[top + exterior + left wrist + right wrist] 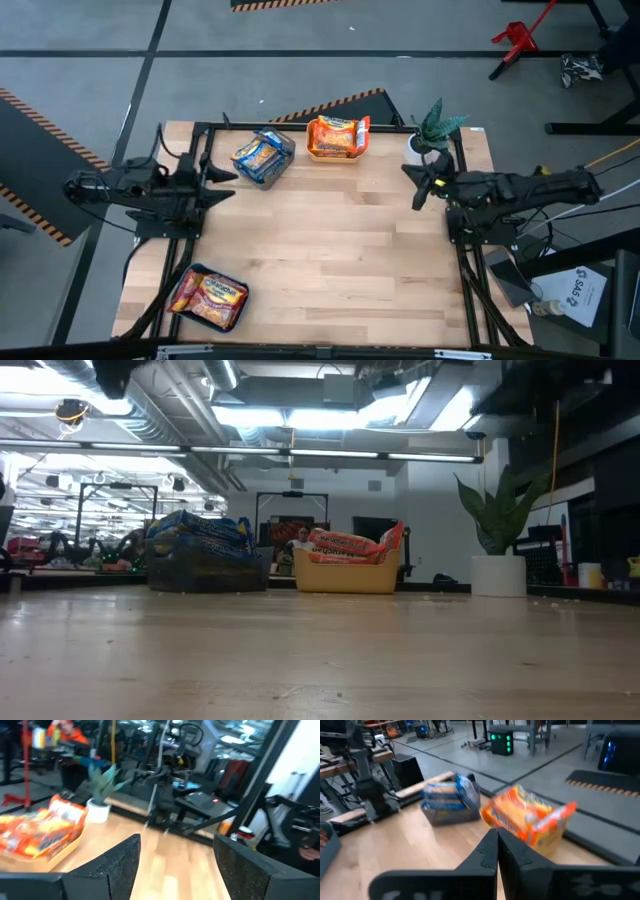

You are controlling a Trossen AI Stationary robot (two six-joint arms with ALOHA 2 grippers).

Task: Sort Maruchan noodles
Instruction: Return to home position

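Observation:
The Maruchan noodles lie in three bins on the wooden table. Blue packets point(262, 155) fill a grey bin point(451, 814) at the far left. Orange packets point(337, 134) fill a yellow-orange bin point(345, 577) at the far middle. Red-pink packets point(210, 296) lie in a teal bin point(187, 272) at the near left corner. My left gripper point(224, 185) hangs open over the table's left edge, pointing level toward the right, with nothing between its fingers point(177, 845). My right gripper point(418, 188) is shut and empty at the right edge point(497, 837), pointing toward the far bins.
A potted plant point(435, 133) in a white pot stands at the table's far right corner, close to my right gripper. The bare wooden tabletop point(330, 240) stretches between the two arms. A dark frame point(300, 125) runs along the table's edges.

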